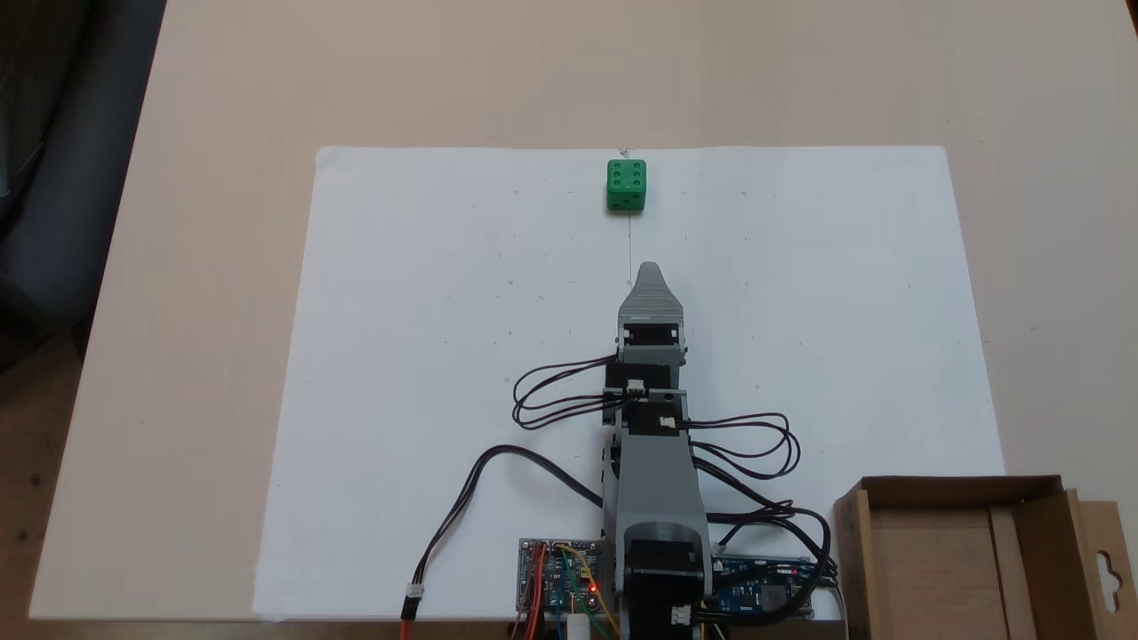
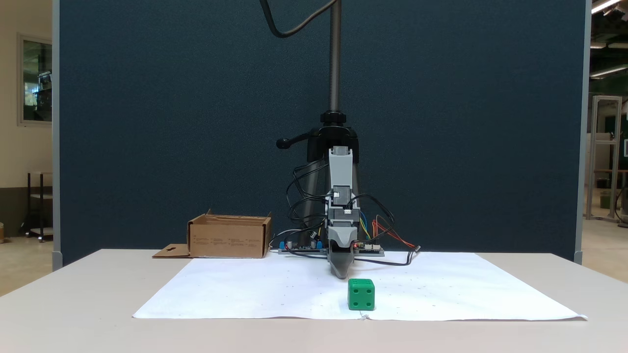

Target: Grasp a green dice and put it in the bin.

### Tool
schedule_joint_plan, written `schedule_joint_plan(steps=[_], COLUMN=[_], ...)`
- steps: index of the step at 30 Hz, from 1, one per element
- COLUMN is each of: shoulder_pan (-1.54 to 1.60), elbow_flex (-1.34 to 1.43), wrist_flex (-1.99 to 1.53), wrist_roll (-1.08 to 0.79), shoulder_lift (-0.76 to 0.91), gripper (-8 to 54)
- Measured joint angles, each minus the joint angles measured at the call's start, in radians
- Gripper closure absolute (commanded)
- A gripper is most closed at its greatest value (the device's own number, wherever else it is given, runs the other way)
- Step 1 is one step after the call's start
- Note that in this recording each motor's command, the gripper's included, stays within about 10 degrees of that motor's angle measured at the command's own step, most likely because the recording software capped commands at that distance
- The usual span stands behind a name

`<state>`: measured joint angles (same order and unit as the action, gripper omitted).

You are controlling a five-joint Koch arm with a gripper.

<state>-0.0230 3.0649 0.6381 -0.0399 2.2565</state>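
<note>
Dice (image 1: pixel 627 185): one, bright green, a small cube with rounded edges and sunken pips of its own colour. From above its top face shows six pips; from the front the face toward the camera (image 2: pixel 361 294) shows four. It sits upright on the white paper sheet (image 1: pixel 427 356), close to that sheet's far edge in the view from above and near the front edge in the front view, on a thin pencil line that runs down the middle of the sheet.

One gripper (image 1: pixel 649 269) points straight at the dice along that line, near it but apart, with bare paper between them. In the front view the gripper (image 2: pixel 342 274) hangs low, tip close to the paper, just behind the dice. Its jaws lie one over the other in both fixed views, so only a single grey tip shows; how far apart they stand cannot be made out, and it grips nothing.

One arm (image 1: pixel 653 462), grey with black motors and looping black cables, stretches forward from its base at the near edge.

One bin (image 1: pixel 960 560), a brown cardboard box, stands beside the base, well apart from the dice; the picture edge cuts off its lower part in the view from above. In the front view it (image 2: pixel 229 238) sits left of the arm, its hang-tab flap flat on the table.
</note>
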Motion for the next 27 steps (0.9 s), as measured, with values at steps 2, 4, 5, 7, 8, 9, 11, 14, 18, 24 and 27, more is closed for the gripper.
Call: schedule_joint_plan(steps=[2, 4, 5, 7, 8, 9, 11, 14, 18, 24, 27], shoulder_pan=[-0.017, -0.023, -0.025, -0.029, -0.029, -0.029, -0.029, -0.041, -0.046, -0.046, -0.046], elbow_flex=[-0.009, -0.011, -0.011, -0.011, -0.011, -0.011, -0.011, -0.011, -0.011, -0.011, -0.011], wrist_flex=[0.058, 0.109, 0.138, 0.187, 0.209, 0.227, 0.272, 0.362, 0.466, 0.568, 0.600], wrist_roll=[0.000, 0.000, 0.000, 0.000, 0.000, 0.000, 0.000, 0.000, 0.000, 0.000, 0.000], shoulder_lift=[0.000, 0.000, 0.000, 0.000, 0.000, 0.000, 0.000, 0.000, 0.000, 0.000, 0.000], gripper=[3.2, 3.3, 3.3, 3.2, 3.2, 3.2, 3.2, 3.2, 3.1, 3.2, 3.6])
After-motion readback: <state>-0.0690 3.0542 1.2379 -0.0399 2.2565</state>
